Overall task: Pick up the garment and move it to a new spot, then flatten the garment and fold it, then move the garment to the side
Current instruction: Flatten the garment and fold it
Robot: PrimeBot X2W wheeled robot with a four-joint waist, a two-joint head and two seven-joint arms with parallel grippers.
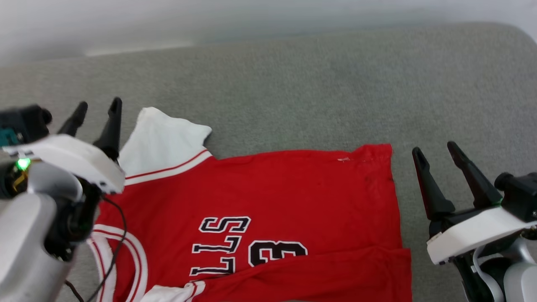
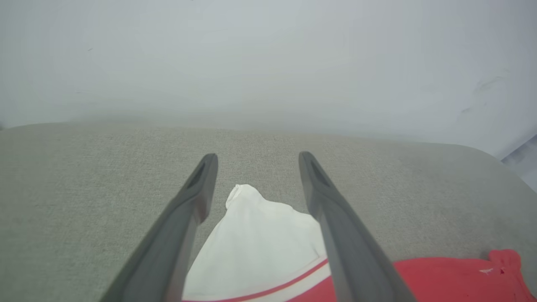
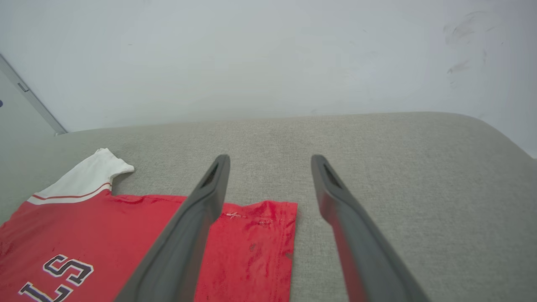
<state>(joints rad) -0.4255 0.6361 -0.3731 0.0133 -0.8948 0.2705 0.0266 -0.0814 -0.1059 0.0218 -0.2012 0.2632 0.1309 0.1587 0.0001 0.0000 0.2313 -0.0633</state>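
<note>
- Nearest the robot, the garment (image 1: 272, 193) is lying spread on the grey upholstered surface (image 1: 319, 88), its black print facing up and reading sideways in the head view.
- Along the near edge, a red strip (image 1: 335, 268) of the garment is lying folded over the body, covering the lower part of the print, and a white sleeve end (image 1: 168, 293) with striped trim is poking out beside it.
- The striped collar (image 1: 138, 251) is curving at the near left, with a thin black cable (image 1: 121, 226) from the left arm hanging across it.
- The left gripper (image 1: 98, 104) is hovering at the garment's left side with its fingers standing wide apart and gripping nothing; whether it is touching the cloth I cannot tell.
- In the left wrist view, the far white sleeve (image 2: 256, 243) is showing in the gap between the spread fingers of the left gripper (image 2: 258, 156).
- The right gripper (image 1: 434, 147) is sitting just off the garment's right hem over bare grey fabric, jaws also spread wide and holding nothing.
- In the right wrist view, the right gripper (image 3: 270, 158) is pointing past the hem corner (image 3: 268, 214), one finger crossing in front of the red cloth.
- Farther out, the grey surface is running bare up to a pale wall (image 1: 209, 16).
</note>
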